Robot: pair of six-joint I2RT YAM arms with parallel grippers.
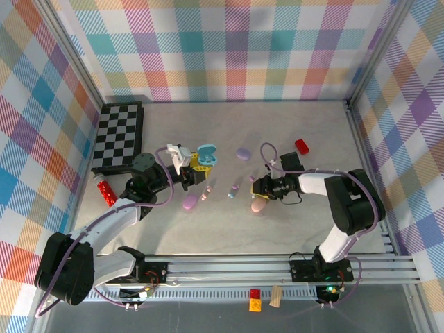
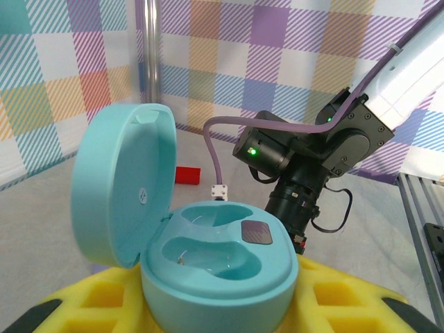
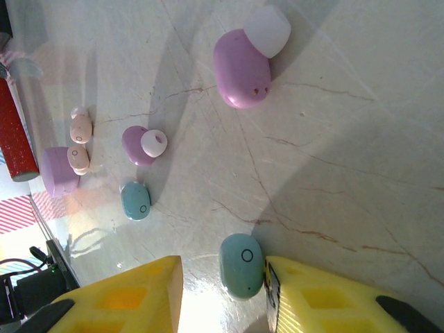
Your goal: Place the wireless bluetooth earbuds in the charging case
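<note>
Glossily smooth, pebble-round charging case [image 2: 222, 277]

The left arm [image 1: 104, 229] rises from its base at the near left and bends forward and to the right, with its wrist turned toward the middle. The left gripper [image 1: 198, 166] is closed on the open charging case [image 2: 222, 277], which sits between its yellow fingers [image 2: 347, 298]. The right arm [image 1: 347, 208] goes up from its base at the near right, folds sharply at the elbow and stretches its forearm to the left, nearly level. The right gripper [image 1: 257, 186] points slantwise down and to the left. Its yellow fingers [image 3: 139, 291] stand apart, and a pale blue earbud [image 3: 241, 267] lies between them, against one finger and clear of the other.
</note>
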